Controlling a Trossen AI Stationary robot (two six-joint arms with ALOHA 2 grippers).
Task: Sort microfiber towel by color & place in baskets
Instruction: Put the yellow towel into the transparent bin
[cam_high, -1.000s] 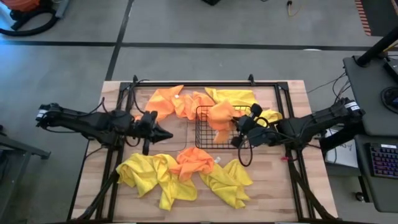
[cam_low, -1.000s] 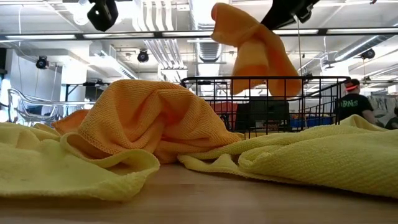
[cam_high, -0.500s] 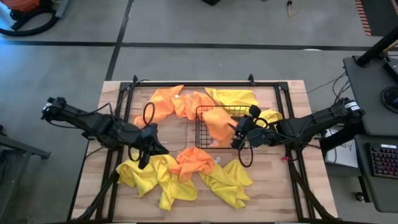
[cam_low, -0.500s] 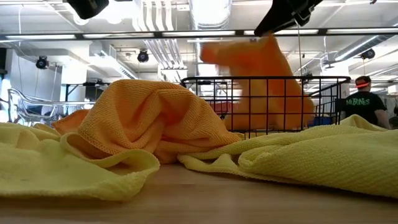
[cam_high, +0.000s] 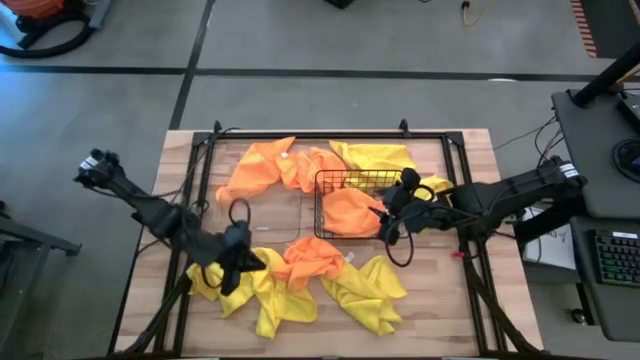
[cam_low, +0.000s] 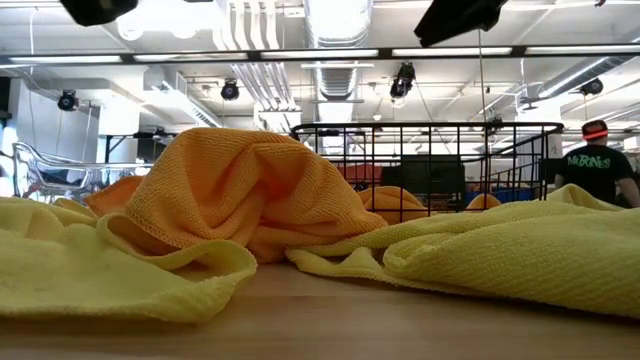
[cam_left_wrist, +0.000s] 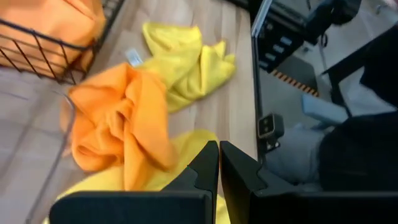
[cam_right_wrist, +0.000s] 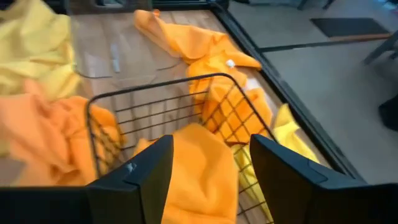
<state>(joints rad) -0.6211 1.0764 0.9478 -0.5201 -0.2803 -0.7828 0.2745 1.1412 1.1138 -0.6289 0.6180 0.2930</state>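
Hovering right gripper (cam_right_wrist: 208, 165) over wire basket (cam_high: 322, 200), fingers apart, empty; orange towel (cam_high: 352, 212) inside. My left gripper (cam_left_wrist: 218, 163) shut, empty, above yellow towel (cam_high: 262, 290). Risk: snagging overlapping orange towel too.

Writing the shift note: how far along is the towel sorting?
Done: one orange towel lies in the wire basket. In hand: nothing; the right gripper hangs open over it, the left gripper, shut, sits above the near yellow towels. Left: every other towel, orange and yellow, on the table.
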